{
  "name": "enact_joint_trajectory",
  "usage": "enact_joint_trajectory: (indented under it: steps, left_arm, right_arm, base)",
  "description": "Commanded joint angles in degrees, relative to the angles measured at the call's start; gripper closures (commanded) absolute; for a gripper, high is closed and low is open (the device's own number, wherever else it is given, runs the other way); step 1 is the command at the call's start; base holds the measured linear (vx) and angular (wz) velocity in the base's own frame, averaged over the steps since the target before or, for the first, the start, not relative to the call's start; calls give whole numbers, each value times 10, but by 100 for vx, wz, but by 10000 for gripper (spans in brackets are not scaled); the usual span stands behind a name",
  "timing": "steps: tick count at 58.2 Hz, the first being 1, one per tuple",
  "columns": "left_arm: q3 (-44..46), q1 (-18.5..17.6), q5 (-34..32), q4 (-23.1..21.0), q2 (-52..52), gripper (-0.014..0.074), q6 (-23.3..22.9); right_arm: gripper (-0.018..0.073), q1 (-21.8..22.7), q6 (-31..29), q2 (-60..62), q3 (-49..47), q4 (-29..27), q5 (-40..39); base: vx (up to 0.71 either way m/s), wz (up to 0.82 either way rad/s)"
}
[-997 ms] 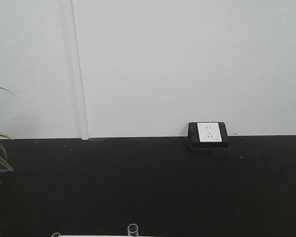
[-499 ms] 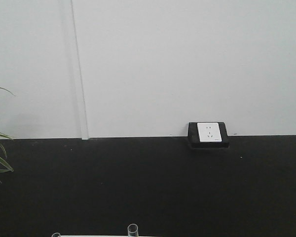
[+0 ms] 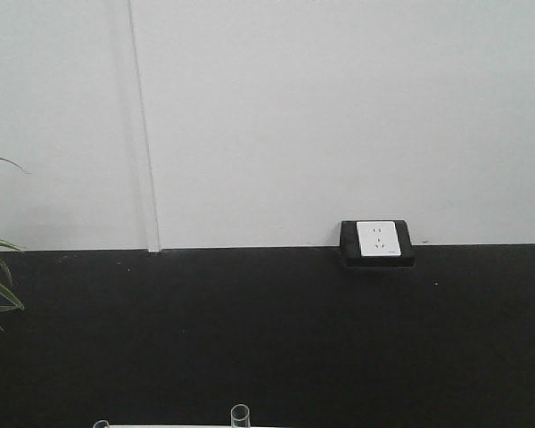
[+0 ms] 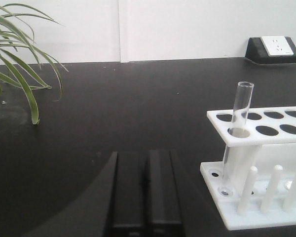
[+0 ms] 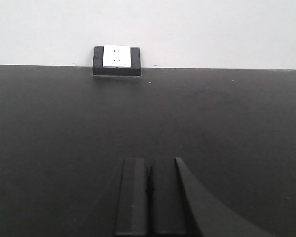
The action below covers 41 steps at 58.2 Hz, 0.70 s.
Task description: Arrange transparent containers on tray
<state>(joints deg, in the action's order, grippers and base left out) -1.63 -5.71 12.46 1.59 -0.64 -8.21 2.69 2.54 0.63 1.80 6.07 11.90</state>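
At the table's far edge, the front-facing view shows a wall socket [image 3: 378, 239]. Only the round rim of one glass tube [image 3: 240, 415] pokes up at the frame's bottom, and just the top edge of the white rack is in sight. In the left wrist view, the left gripper [image 4: 146, 160] is pressed together and empty. A glass tube [image 4: 239, 128] stands tilted in the corner hole of the white rack [image 4: 266, 129], ahead and to the right, apart from the fingers. In the right wrist view, the right gripper [image 5: 149, 165] is likewise closed on nothing, with bare table [image 5: 227, 128] beyond it. The first pick looks unstarted; it calls for spreading the jaws around the tube and lifting it straight up.
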Motion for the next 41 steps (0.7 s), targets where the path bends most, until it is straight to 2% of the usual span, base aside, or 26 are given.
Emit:
enact_joint_trajectory:
  steps: [1,11,30,41]
  left_arm:
    - [-16,1,-48,-2,-8,572,-1]
    - [-16,1,-48,-2,-8,572,-1]
    - [-16,1,-56,-2,-8,573,-1]
    - [-16,1,-111,-2,-8,573,-1]
  right_arm:
    - [571,1,1,2,4,4,-47]
    - [571,1,3,2,4,18,-57]
    - [571,1,11,2,4,11,-131]
    - [571,1,4,2,4,17,-159]
  base:
    - [0,0]
    - [0,0]
    - [0,0]
    - [0,0]
